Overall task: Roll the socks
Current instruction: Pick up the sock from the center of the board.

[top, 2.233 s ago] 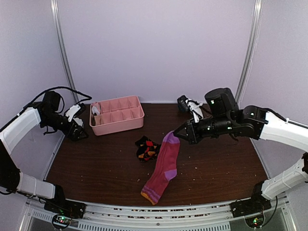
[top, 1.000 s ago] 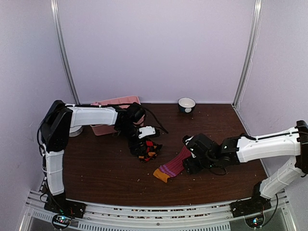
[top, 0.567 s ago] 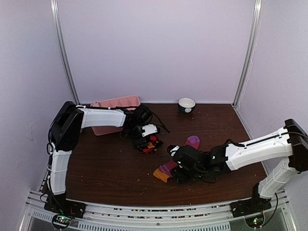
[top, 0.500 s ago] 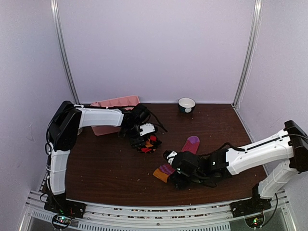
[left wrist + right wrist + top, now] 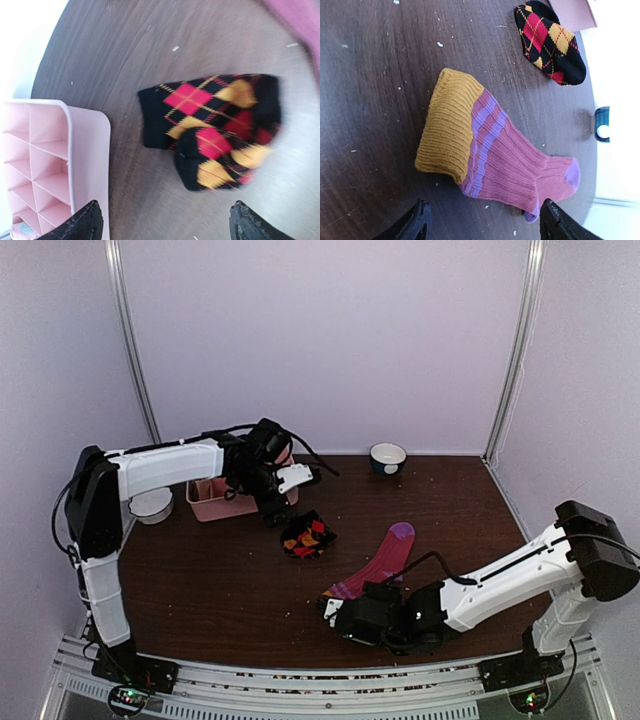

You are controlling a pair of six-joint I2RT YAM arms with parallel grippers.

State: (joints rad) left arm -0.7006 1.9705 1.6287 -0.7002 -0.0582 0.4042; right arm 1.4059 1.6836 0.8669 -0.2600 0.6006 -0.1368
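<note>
Right hand (image 5: 335, 608) nearest, fingers spread and empty, pink sock (image 5: 500, 155) flat on the surface (image 5: 220, 580) just ahead of its fingertips, left hand (image 5: 278, 502) farther back, fingers spread and empty, black argyle socks (image 5: 215, 135) ahead of them, pink tray (image 5: 90, 150) beside one finger.

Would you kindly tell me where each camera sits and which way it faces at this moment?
Top external: fixed above and behind the bases, looking down across the table; the left arm and right arm show.
Left wrist: looks down at the argyle sock and pink tray; the open left end effector frames the bottom edge.
Right wrist: low, facing the pink sock; the open right end effector at the bottom.
Shared: the argyle sock appears in all three.
</note>
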